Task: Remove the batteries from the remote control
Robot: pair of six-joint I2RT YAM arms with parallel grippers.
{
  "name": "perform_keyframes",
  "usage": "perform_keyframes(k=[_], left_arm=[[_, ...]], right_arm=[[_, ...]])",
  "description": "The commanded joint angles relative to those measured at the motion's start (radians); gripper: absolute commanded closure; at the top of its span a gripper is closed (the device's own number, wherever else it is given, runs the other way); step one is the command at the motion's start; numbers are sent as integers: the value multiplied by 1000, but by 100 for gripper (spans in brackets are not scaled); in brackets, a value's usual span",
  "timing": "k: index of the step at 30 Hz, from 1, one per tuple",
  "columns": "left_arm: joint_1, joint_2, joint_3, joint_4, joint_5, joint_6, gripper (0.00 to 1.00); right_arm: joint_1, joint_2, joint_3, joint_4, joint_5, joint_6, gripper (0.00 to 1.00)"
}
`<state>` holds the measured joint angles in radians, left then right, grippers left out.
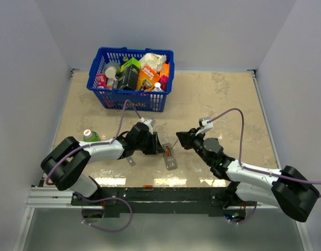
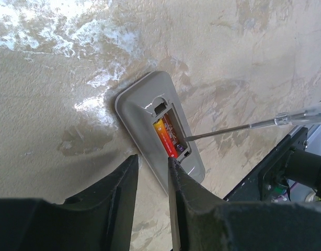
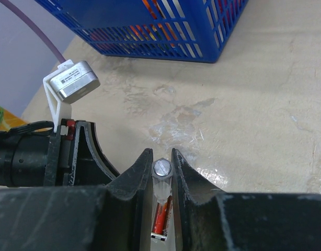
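A beige, marbled table (image 1: 218,99) with glossy patches is enclosed by plain pale walls (image 1: 165,26) on three sides. A blue basket (image 1: 129,99) packed with boxes and bottles is set at the far left of the table. A green bottle (image 1: 89,136) is stood near the left edge, beside the left arm. A small grey piece (image 1: 130,161) is seen lying just by that arm's wrist.

The remote (image 2: 145,99) is laid back-up towards the table's near edge, between the two grippers, with its recess uncovered. One red-orange battery (image 2: 164,137) is seen in the recess; whether a second lies beside it cannot be told. The tip of a thin tool (image 2: 233,129) is placed inside the recess at the battery's end, and its shaft slants away to the right of the remote.

The left gripper (image 2: 152,159) is poised just beside the remote, its fingers parted by a narrow gap with nothing between them. Whether it touches the remote cannot be told. The right gripper (image 3: 160,152) is clamped on the tool's clear handle, whose metal cap shows between the fingers.

Counted: two arms, one basket, one bottle, one remote, one tool, one grey piece, two batteries in sight, one of them at the table's near edge.
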<state>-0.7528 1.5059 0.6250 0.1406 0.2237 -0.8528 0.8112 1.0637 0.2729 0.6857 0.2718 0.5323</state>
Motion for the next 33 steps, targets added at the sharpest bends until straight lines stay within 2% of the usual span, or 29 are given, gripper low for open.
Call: perform_keyframes(k=[1, 33], left_arm=[[7, 17, 41, 47, 17, 5, 67], [7, 76, 36, 88, 42, 1, 69]], right_arm=[[-3, 15, -21, 127, -13, -23, 100], [-14, 136, -80, 304, -29, -6, 100]])
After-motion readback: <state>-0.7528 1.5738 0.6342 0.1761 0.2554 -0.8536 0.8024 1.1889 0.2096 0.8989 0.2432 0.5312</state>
